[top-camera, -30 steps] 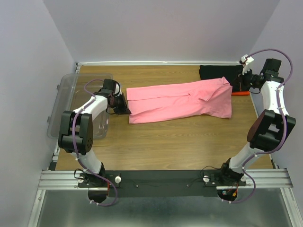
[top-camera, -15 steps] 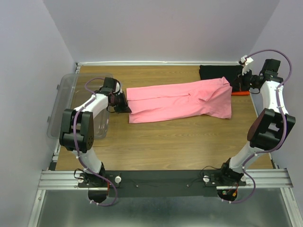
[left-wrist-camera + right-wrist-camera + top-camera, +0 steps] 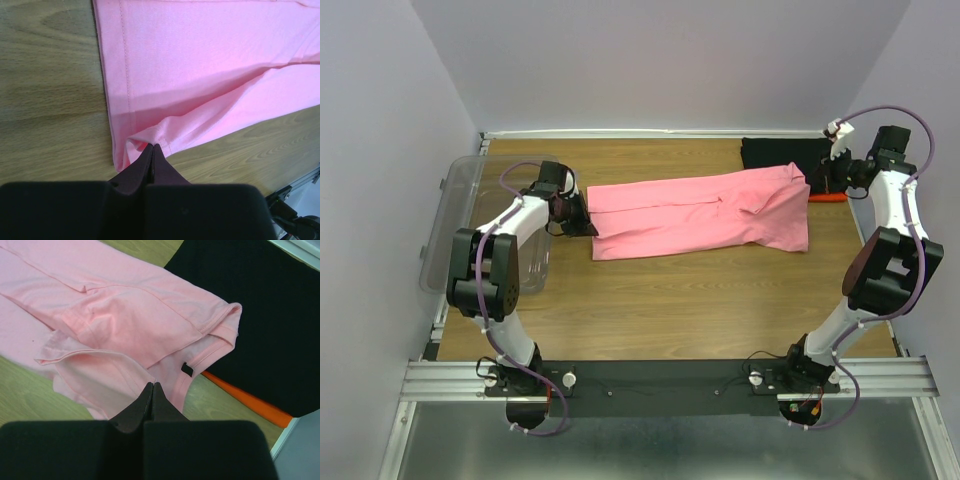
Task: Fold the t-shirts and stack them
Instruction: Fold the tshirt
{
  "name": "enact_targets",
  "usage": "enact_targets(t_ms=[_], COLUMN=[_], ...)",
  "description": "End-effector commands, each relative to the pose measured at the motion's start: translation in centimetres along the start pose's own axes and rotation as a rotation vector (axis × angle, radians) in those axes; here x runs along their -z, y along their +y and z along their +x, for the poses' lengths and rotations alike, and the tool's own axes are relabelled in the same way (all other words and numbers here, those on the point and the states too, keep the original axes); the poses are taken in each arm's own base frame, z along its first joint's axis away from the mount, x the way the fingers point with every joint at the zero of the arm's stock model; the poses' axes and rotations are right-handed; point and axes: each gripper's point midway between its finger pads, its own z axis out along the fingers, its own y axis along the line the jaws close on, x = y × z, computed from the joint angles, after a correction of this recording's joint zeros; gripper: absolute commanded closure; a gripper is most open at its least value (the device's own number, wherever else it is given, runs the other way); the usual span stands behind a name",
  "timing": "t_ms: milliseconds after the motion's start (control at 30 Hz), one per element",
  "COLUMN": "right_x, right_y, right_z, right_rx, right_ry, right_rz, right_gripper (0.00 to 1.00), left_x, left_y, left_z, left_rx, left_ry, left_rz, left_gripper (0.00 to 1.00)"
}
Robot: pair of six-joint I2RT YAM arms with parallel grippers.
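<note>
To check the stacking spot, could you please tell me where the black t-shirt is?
In the top view the black t-shirt lies in the far right corner of the table, atop the orange-red t-shirt and partly under the pink t-shirt.

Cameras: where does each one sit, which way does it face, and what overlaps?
Top external: above and behind the bases, looking down on the wood-grain table, clear plastic tub and bright pink cotton t-shirt; left arm and right arm show.
Left wrist: on the left arm, facing the shirt's hem corner; left gripper shut on it.
Right wrist: facing the shirt's other end, black t-shirt and orange-red t-shirt beyond; right gripper shut on its edge.
Shared: all three see the pink shirt.
</note>
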Motion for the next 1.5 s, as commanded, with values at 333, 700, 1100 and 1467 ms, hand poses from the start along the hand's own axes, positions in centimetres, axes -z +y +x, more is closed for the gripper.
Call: enact_targets(t_ms=[333,700,1100,1467], right_x=[-0.3,-0.7,-1.1,-1.5], right_y=[-1.1,-1.4,-2.1,-2.3], right_z=[0.6,0.7,0.2,0.0], right_rx=[-0.016,-0.023,-0.031,-0.036], right_ry=[0.01,0.012,-0.001,-0.009], right_rz=[0.025,0.02,0.016,0.006], right_gripper=[0.99,0.99,0.99,0.99], left_x=[-0.1,-0.1,0.4,1.2], left_y=[0.3,0.6,0.6,0.5], left_z=[-1.0,-1.0,-1.2,-1.5], left_rx=[-0.01,-0.007,-0.003,-0.005], left_ry=[-0.003,-0.008,-0.025,-0.05], left_rz=[-0.025,-0.04,-0.041,-0.035], left_gripper=[1.0,1.0,1.0,0.63])
